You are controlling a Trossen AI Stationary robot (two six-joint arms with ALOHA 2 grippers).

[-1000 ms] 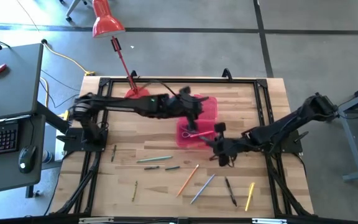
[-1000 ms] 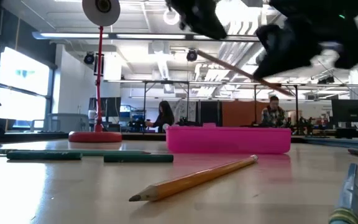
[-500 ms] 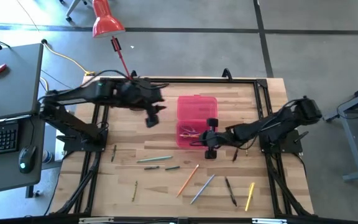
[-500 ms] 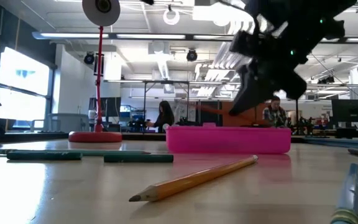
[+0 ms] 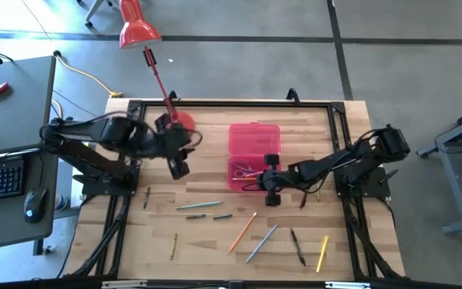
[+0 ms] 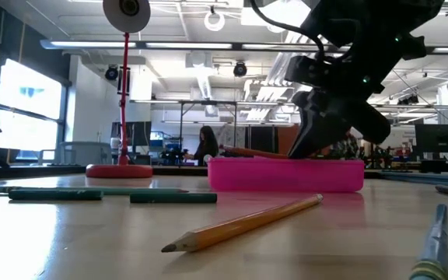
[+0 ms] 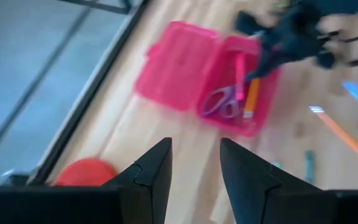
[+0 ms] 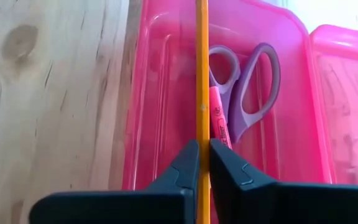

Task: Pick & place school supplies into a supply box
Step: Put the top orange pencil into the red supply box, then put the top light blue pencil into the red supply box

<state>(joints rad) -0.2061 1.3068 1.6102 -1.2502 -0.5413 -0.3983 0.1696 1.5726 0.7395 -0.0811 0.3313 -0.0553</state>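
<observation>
The pink supply box lies open on the table, its lid folded toward the far edge. Purple scissors and a pink marker lie in its tray. My right gripper is at the tray's right end, shut on an orange pencil. It also shows in the low view, just above the box. My left gripper is open and empty, left of the box. Its open fingers show in the left wrist view. My right gripper pinches the orange pencil's shaft between its two fingertips. It comes from the table's right, and the pencil sticks out ahead of the fingers, in line with them. The pencil lies about level over the tray, just above the rim.
Several loose pencils and pens lie near the table's front: green ones, an orange one, a grey-blue pen, a dark pen, a yellow pencil. The red lamp base stands at the far left.
My left gripper has drawn back from above the box toward the table's left edge. My right gripper has gone toward the box and down with the orange pencil, which has come from a tilt to about level just above the tray.
</observation>
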